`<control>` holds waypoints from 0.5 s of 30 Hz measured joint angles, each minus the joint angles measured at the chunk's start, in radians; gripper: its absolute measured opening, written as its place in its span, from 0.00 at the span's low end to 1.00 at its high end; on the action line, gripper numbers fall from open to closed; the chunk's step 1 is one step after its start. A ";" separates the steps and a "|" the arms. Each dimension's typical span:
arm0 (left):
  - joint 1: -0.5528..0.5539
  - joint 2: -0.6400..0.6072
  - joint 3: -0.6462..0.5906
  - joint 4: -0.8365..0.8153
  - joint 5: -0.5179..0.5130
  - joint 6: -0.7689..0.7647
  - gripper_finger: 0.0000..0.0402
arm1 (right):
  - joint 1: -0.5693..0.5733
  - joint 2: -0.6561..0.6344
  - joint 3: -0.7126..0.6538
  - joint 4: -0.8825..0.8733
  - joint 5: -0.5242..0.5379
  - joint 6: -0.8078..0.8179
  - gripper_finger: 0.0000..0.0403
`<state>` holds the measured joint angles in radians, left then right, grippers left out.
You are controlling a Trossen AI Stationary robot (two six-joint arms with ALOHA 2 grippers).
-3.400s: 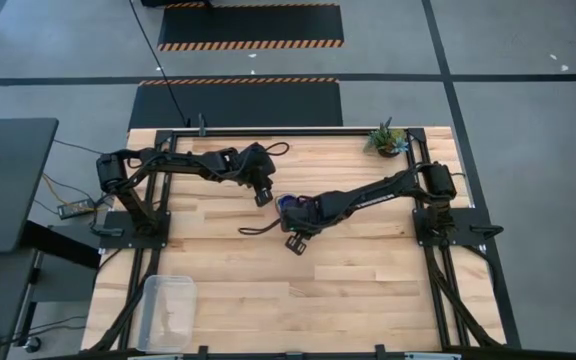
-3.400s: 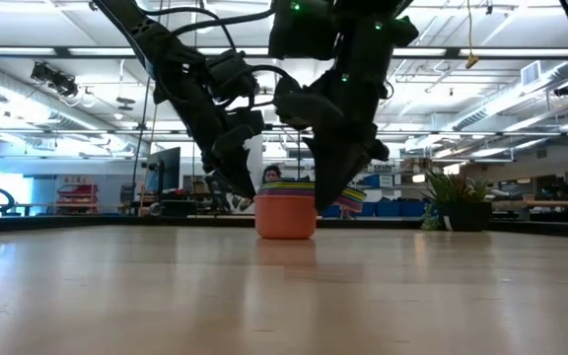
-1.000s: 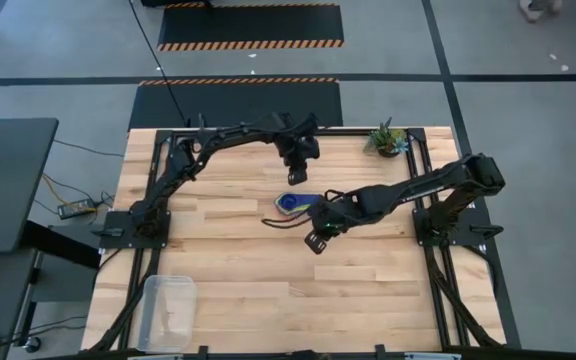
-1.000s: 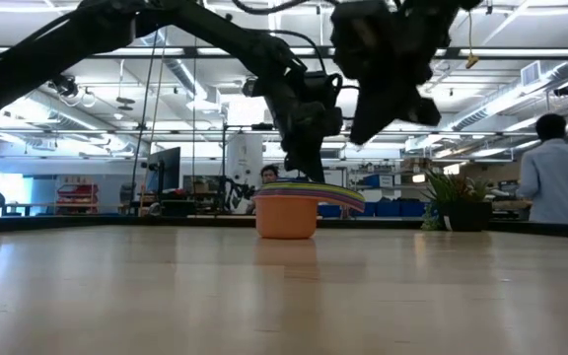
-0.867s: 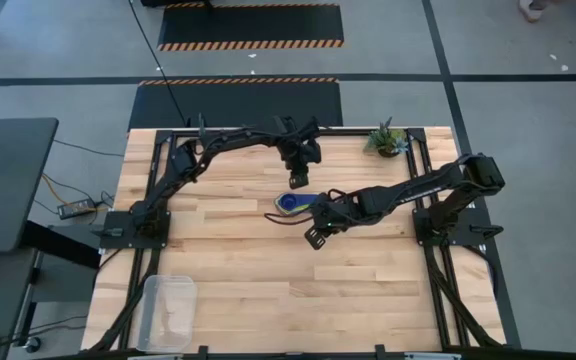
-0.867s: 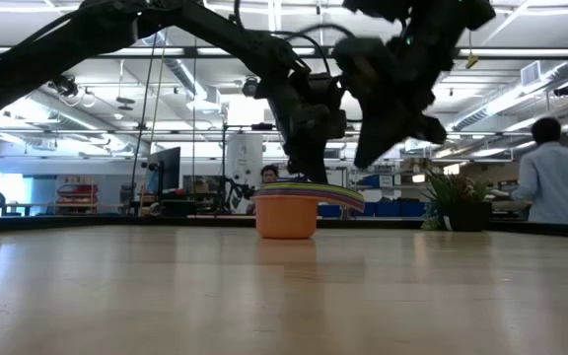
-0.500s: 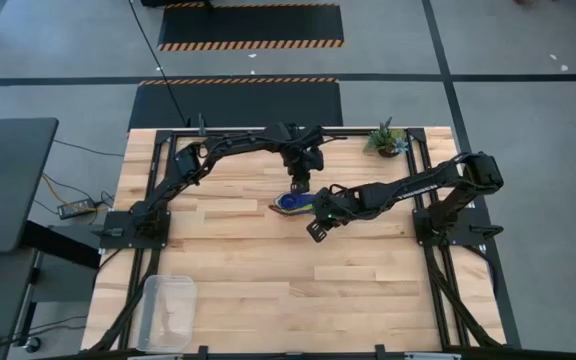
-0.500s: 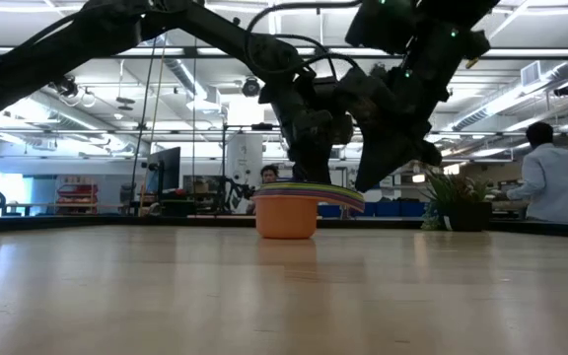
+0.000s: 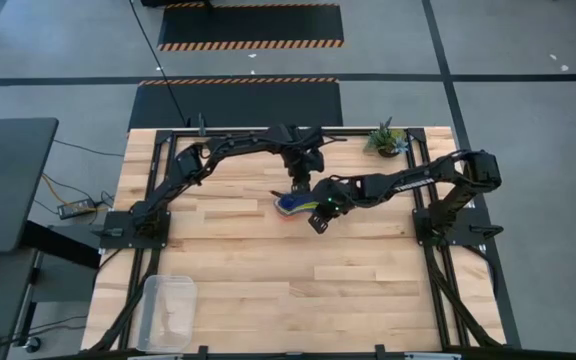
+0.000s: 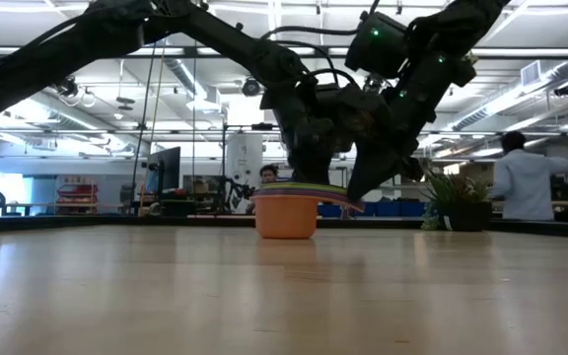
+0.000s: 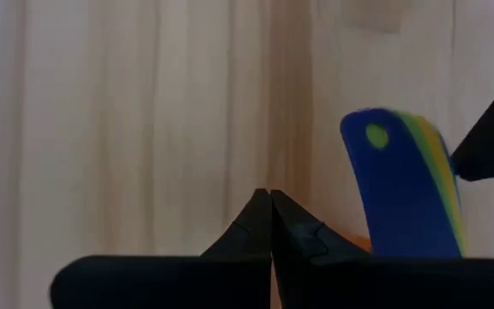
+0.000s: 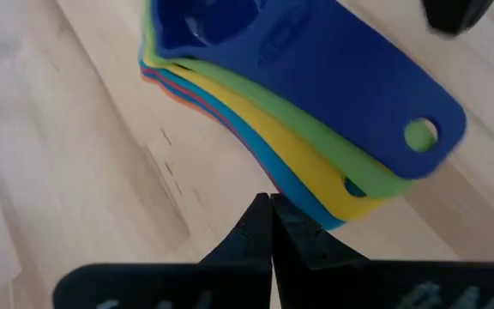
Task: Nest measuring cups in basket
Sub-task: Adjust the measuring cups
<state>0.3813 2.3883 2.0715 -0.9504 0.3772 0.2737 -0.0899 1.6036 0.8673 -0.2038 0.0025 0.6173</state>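
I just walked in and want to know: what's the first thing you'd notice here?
The bright stack of measuring cups in the middle of the wooden table, dark blue on top with the handles fanned out like a rainbow. Both dark arms crowd over it: the left gripper and the right gripper, fingers shut. The clear basket sits far off at a table corner.

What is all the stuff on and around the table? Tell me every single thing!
Cups: one nested stack, dark blue on top, then green, yellow, light blue; orange at the bottom; middle of the table.
Basket: one, clear, near left corner of the table.
Plant: one, green, far right corner.
Table: one, light wood.
People: two, in the room behind.
Left gripper: dark, just behind the cups, fingers shut.
Right gripper: dark, by the cup handles, fingers shut.
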 joint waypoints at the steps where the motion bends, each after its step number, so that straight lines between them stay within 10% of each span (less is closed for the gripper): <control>1: -0.003 0.000 0.000 -0.001 -0.008 0.000 0.00 | -0.005 0.005 0.000 0.004 -0.004 -0.008 0.00; 15: -0.013 0.002 0.000 -0.021 -0.033 0.035 0.00 | -0.068 0.083 -0.001 0.064 -0.100 -0.061 0.00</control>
<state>0.3684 2.3901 2.0716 -0.9713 0.3443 0.3086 -0.1578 1.6871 0.8661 -0.1399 -0.0974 0.5567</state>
